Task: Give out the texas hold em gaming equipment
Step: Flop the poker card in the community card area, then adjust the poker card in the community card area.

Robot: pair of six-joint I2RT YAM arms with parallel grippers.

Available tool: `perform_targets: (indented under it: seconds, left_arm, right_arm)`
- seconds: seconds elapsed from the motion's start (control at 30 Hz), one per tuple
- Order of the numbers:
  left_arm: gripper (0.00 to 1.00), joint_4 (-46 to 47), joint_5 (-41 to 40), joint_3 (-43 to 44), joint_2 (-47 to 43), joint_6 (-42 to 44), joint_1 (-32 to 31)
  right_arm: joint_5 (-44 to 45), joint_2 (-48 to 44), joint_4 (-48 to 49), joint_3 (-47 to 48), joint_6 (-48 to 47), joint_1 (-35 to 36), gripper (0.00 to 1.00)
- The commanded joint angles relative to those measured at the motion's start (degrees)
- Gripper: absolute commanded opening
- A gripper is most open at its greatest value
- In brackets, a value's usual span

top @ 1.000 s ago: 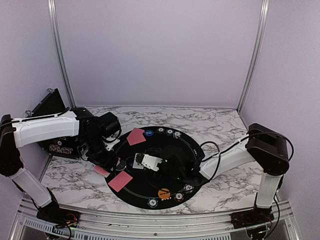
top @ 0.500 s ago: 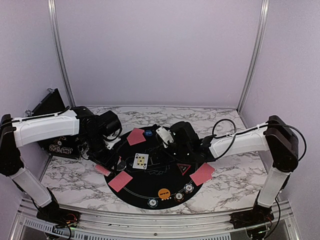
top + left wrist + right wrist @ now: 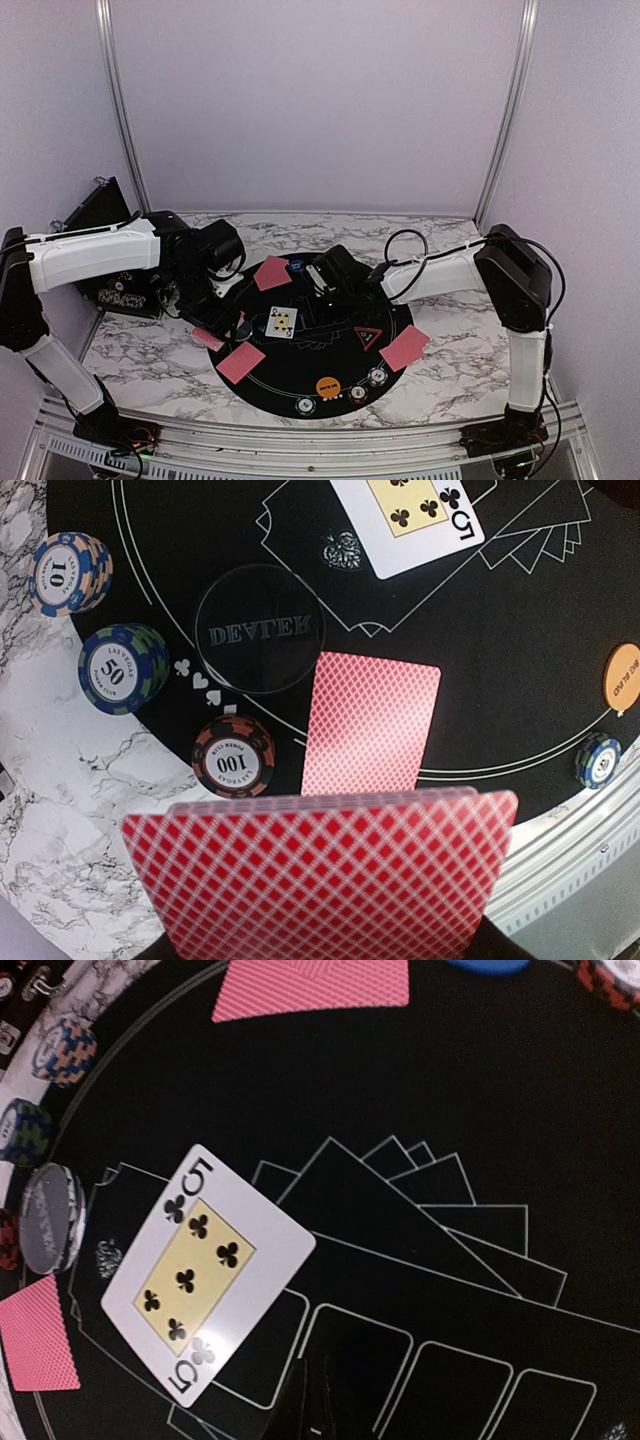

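My left gripper is shut on a deck of red-backed cards at the mat's left edge; the deck hides its fingers. On the black mat a five of clubs lies face up, also shown in the right wrist view. Red-backed cards lie face down at the back left, front left and right. A red triangle marker lies right of centre. My right gripper is shut and empty, low over the printed card outlines beside the five of clubs.
Chip stacks marked 10, 50 and 100 stand by a clear dealer disc. An orange button and more chips sit at the mat's front. A blue disc lies at the back. A black box stands far left.
My right gripper left the five of clubs face up on the mat's middle and drew back toward the mat's far side. The card at the right came into view. The left arm stayed put.
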Motion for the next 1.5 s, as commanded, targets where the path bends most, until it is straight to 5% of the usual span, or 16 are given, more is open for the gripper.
perform_targets:
  seconds: [0.0,0.63,1.47]
  left_arm:
    - [0.58,0.0,0.4,1.3,-0.1,0.4,-0.1]
    - [0.58,-0.1,0.4,0.8,-0.3,0.5,0.0]
    - [0.58,0.1,0.4,0.3,-1.0,0.7,-0.1]
  right_arm:
    - [2.2,3.6,-1.8,4.3,1.4,0.0,0.03]
    - [5.4,11.3,-3.4,10.3,-0.6,3.2,0.02]
    - [0.9,8.0,-1.4,7.9,3.4,3.8,0.02]
